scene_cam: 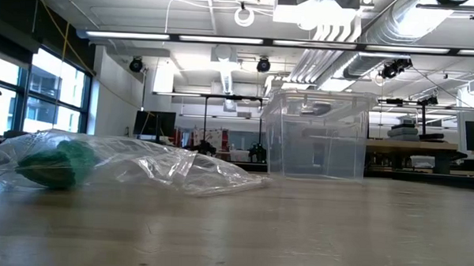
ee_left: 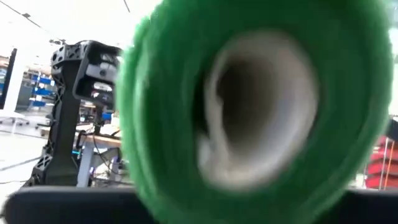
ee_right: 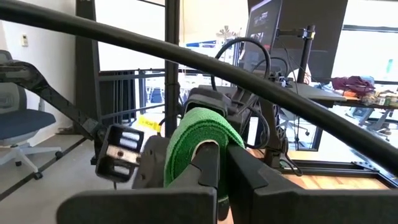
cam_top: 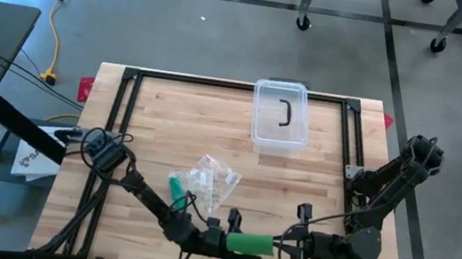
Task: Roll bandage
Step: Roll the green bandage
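Note:
A green bandage roll point(cam_top: 250, 242) with a white hollow core is held level near the table's front edge, between my two grippers. My right gripper point(cam_top: 283, 244) is shut on its right end point(ee_right: 193, 140). My left gripper point(cam_top: 215, 237) is at the roll's left end, and its wrist view looks straight into the core point(ee_left: 249, 106). A clear plastic bag point(cam_top: 211, 181) with another green roll point(cam_top: 177, 185) inside lies flat on the table behind them point(scene_cam: 54, 162). My right gripper holds the roll by its right end point(ee_right: 200, 149), coming level from the table's right, with its fingers point(ee_right: 208, 168) along the roll's axis. The fingers hide the place of contact, so I cannot tell whether one is inside the core. The roll stays level.
A clear lidded plastic box point(cam_top: 280, 114) stands at the table's far middle and also shows in the low view point(scene_cam: 316, 136). A black frame point(cam_top: 130, 80) runs along the table's edges. Bare wood lies between the bag and the box.

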Motion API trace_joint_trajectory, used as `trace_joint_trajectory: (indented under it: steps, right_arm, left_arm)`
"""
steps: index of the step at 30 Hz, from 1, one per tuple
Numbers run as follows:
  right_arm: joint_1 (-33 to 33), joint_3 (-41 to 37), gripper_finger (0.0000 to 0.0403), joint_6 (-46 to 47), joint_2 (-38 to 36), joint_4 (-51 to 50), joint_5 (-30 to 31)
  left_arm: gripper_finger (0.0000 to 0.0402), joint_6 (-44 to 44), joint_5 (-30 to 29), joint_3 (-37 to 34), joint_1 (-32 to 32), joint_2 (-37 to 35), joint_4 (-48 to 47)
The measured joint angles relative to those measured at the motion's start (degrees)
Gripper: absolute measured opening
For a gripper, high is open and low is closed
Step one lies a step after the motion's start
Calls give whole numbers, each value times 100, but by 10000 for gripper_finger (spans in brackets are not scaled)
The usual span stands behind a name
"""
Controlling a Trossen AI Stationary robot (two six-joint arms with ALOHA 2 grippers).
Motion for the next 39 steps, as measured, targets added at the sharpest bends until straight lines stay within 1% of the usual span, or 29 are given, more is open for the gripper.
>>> trace_joint_trajectory:
  steps: [4,6,10,14,16,21,26,31,36,39]
  right_arm:
    - [23,0,0,1,-1,30,-28]
    - [37,0,0,0,-2,35,-48]
    - [50,0,0,2,-2,41,-121]
    - [50,0,0,0,-2,242,-410]
    - [50,0,0,35,-2,347,-624]
    - [48,0,0,520,0,410,-875]
    - [44,0,0,1070,41,175,-910]
    - [30,0,0,1310,259,169,-927]
    - [-4,4,0,1572,426,87,-955]
    - [-4,11,0,1664,471,-4,-957]
  left_arm:
    - [25,212,-30,-3,2,0,-25]
    - [7,348,-47,-3,-9,0,-35]
    - [10,570,-249,-3,-20,0,-130]
    - [3,889,-326,-3,-22,0,-483]
    - [4,1139,-517,-3,-24,-5,-553]
    - [1,2372,-1293,-3,-168,-59,-629]
    - [1,3636,-1912,-2,-300,-180,-549]
    - [1,4781,-1993,-3,-317,-181,-238]
    - [1,5765,-2036,-14,-387,-190,-167]
    - [1,6391,-2198,-14,-483,-221,27]
